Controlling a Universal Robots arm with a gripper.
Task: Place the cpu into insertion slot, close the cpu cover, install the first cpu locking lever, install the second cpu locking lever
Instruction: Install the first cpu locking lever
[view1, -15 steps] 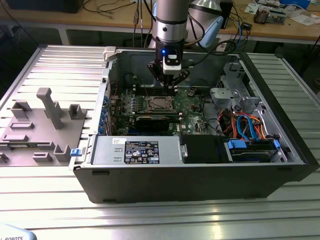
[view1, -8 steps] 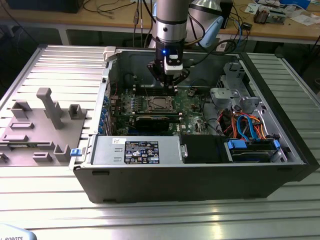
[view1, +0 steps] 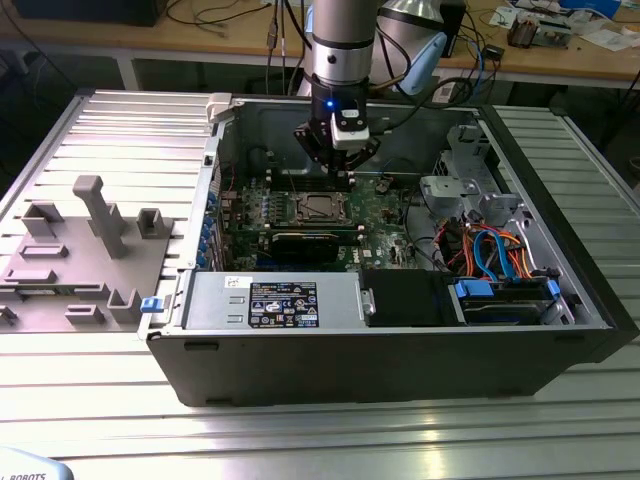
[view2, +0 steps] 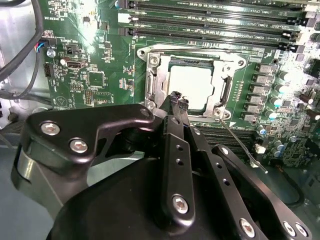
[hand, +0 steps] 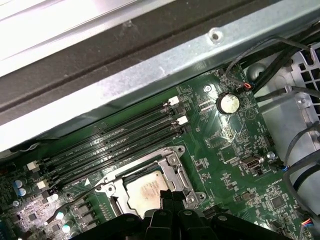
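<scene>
CPU (view2: 192, 86) sits in the insertion slot (view2: 156, 82), with the cpu cover (view2: 227, 65) closed over it. Gripper (view2: 178, 103), fingers pressed together and empty, hovers at the cover's edge beside a thin locking lever (view2: 240, 145). Risk: closed tips could slip off the lever and scrape the green circuit board (view2: 95, 60).

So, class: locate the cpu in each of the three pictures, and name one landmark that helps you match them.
Exterior view: cpu sits mid-motherboard, just below the gripper.
Second wrist view: pale square framed by the cpu cover.
First wrist view: beside the gripper.
Shared landmark: the memory slots next to the socket.
</scene>
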